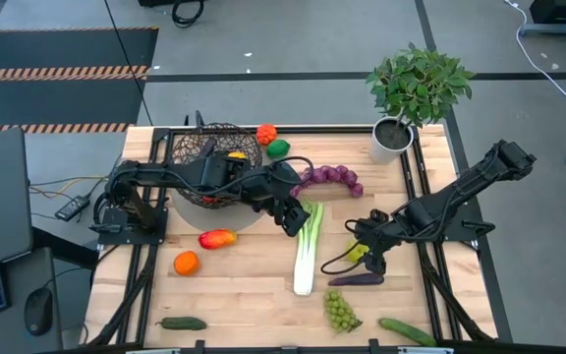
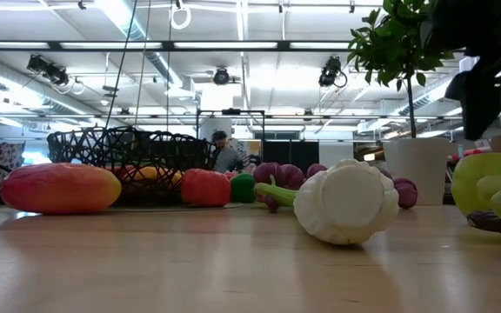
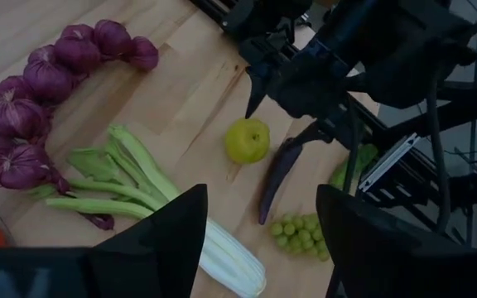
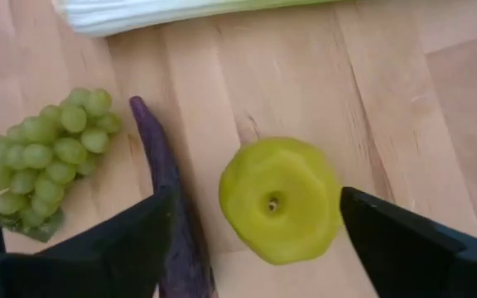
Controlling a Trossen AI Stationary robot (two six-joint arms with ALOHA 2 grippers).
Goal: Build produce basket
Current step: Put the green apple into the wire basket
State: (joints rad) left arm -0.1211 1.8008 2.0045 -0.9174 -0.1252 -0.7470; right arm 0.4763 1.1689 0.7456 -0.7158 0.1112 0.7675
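Wooden tabletop (image 1: 244,285): right gripper (image 4: 255,236), fingers apart, hovers over the green apple (image 4: 280,200); aubergine (image 4: 168,207) alongside, lengthwise beside its finger.

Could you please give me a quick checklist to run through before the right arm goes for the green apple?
1. Right gripper open and empty: ok.
2. Green apple lies between its fingers, untouched: ok.
3. Aubergine close beside the apple, may get nudged: not ok.
4. Green grapes clear of the grasp: ok.
5. Left gripper open above the leek, apart from the right arm: ok.
6. Room left in the basket: cannot tell.
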